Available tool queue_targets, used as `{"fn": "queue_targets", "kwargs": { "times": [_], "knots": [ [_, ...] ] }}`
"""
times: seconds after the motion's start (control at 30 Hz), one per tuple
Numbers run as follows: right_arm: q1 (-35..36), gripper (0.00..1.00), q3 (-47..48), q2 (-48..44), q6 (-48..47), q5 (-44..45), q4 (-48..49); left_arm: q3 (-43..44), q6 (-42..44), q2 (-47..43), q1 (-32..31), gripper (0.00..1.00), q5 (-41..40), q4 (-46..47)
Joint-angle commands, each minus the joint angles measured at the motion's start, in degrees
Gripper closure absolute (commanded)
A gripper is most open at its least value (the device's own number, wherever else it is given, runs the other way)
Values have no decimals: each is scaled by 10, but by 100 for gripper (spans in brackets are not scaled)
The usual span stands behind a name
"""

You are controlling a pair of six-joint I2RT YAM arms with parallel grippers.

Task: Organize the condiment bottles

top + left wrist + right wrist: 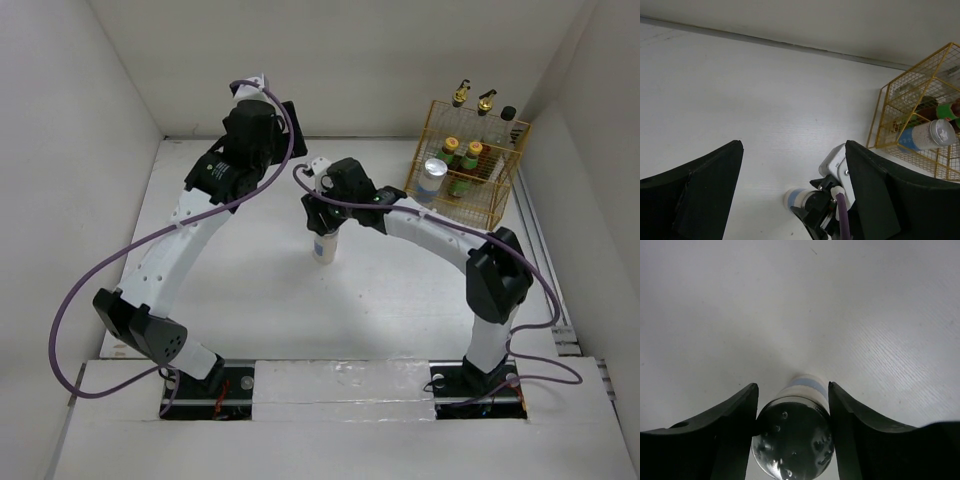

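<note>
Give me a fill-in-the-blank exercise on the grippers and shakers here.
1. The right gripper grips a shaker in the air above the ___.
2. The left gripper is open and holds ___.
3. A second shaker sits in the ___ rack.

Missing words: table; nothing; yellow.
</note>
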Motion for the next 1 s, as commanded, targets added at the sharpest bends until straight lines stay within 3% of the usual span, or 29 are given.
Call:
{"fn": "queue_targets", "kwargs": {
  "times": [0.0,0.07,0.17,0.23,0.3,0.4,0.5,0.57,0.63,0.8,0.97],
  "knots": [
    [-1,45,26,-22,9,31,15,16,11,-29,0,21,-13,0],
    [-7,54,14,-63,9,45,10,8,11,-29,0,21,-1,12],
    [-29,54,2,-113,9,40,3,2,11,-29,0,21,16,18],
    [-45,41,-5,-158,14,24,3,2,11,-23,0,21,30,18],
    [-67,16,-5,-167,14,8,-10,2,11,-16,0,21,36,23],
    [-73,39,7,-167,8,6,-59,-3,11,-11,0,21,36,23],
    [-78,24,-22,-173,8,21,-49,2,11,-11,0,21,36,23],
    [-86,8,-35,-173,8,14,-55,2,11,-6,0,21,36,23],
    [-86,0,-35,-167,-16,-3,-87,2,11,-5,0,21,41,23],
    [-51,0,-66,-176,-34,36,-120,2,11,0,0,21,41,23],
    [-64,0,-89,-175,-12,69,-134,2,11,5,0,21,46,28]
  ]
}}
